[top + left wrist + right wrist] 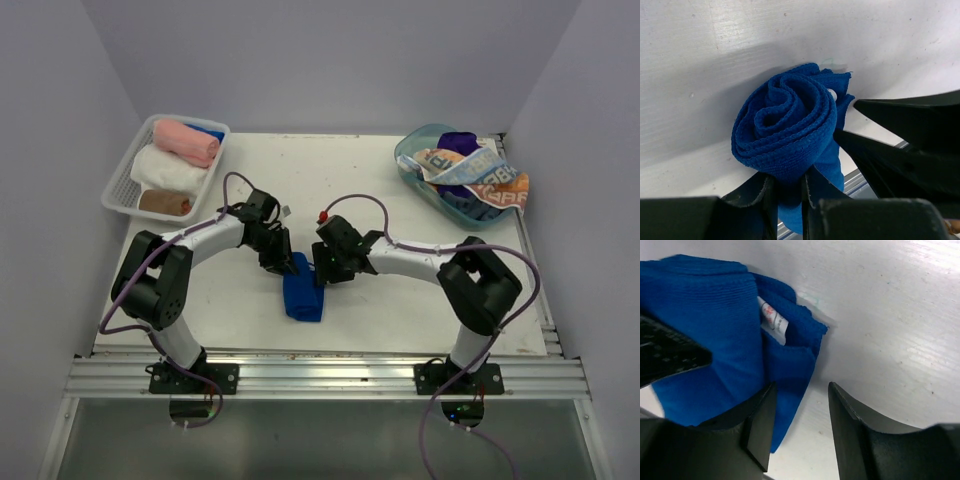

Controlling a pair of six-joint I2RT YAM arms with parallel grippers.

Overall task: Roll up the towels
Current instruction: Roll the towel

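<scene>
Fingers (760,192) of your left gripper (788,181) pinch the rolled royal-blue cloth towel (785,125) on the white table (400,300); the right gripper (801,400) stands with jaws apart beside its loose flap. Grip firmly while tucking that flap tight.

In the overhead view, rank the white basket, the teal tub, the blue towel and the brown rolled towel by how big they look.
1. white basket and teal tub: too alike to rank.
2. blue towel, partly covered.
3. brown rolled towel.

light: bright, diffuse | shadows: soft, across table (690,125) | focus: wrist-view foregrounds slightly soft
</scene>
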